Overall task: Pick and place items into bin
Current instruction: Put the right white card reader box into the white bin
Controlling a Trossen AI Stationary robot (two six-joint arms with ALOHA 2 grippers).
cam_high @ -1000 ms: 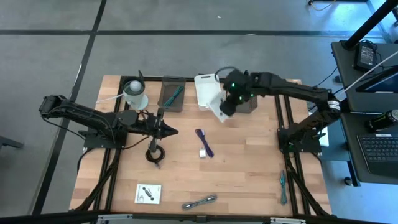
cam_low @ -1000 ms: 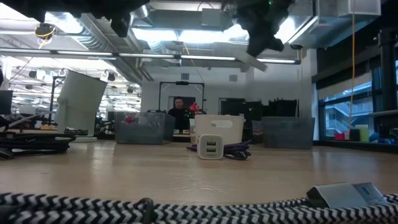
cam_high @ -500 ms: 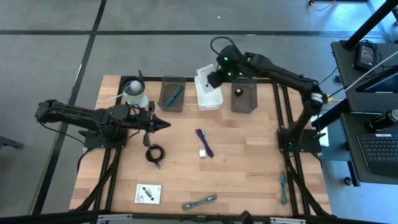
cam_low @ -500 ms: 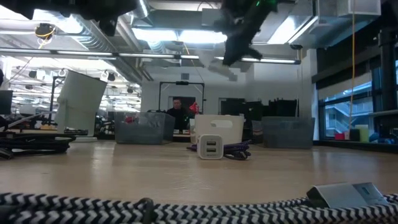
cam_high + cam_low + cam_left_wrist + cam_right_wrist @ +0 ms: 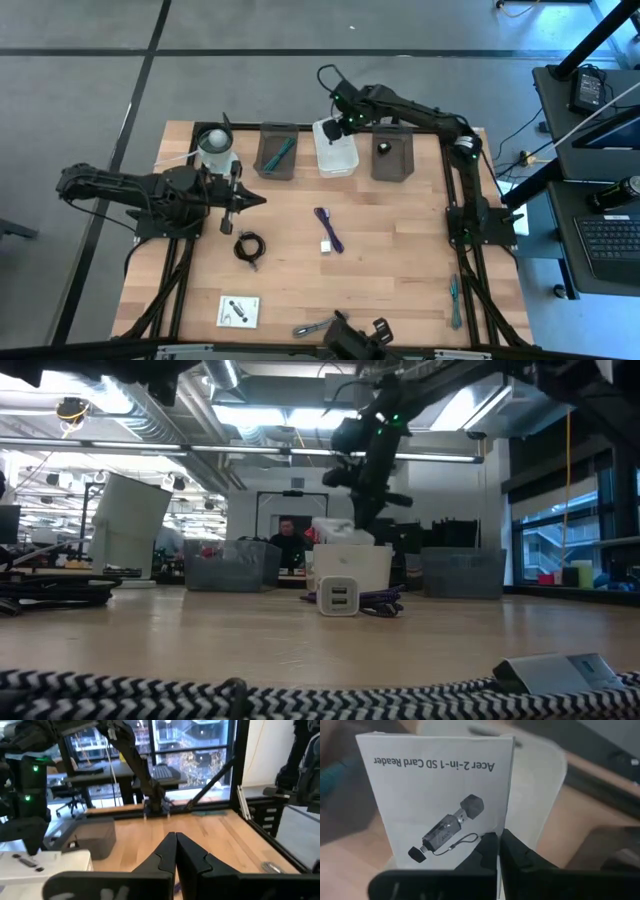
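Right gripper (image 5: 340, 124): reached over the far edge of the table, poised above the white bin (image 5: 337, 158); its fingers (image 5: 487, 851) were clenched on the edge of a white printed card (image 5: 440, 802).
Held card: a white leaflet printed "Acer 2-in-1 SD Card Reader" with a picture of the reader; in the right wrist view it hung in front of the white bin's pale rim (image 5: 547, 795).
Left gripper (image 5: 252, 199): stood over the left half of the table, pointing toward the middle, fingers (image 5: 192, 857) pressed together with nothing between them.
White bin: middle one of three in the far row; in the low view (image 5: 352, 568) the right arm's dark links rose directly above it.
Left grey bin (image 5: 276, 150): just left of the white bin, with a teal tool (image 5: 282, 150) lying inside.
Right grey bin (image 5: 391, 157): just right of the white bin, with a small dark object (image 5: 383, 150) inside.
Coiled black cable (image 5: 247, 246): on the table, near side of the left gripper.
Purple strap (image 5: 328, 226): at the table's middle, touching a small white cube (image 5: 326, 246).
Second white card (image 5: 239, 311): flat near the table's near left corner.
Grey metal tool (image 5: 318, 325): at the near edge, middle.
Second teal tool (image 5: 455, 298): along the right edge, near end.
Pale round cup with a ball (image 5: 216, 147): far left corner of the table.
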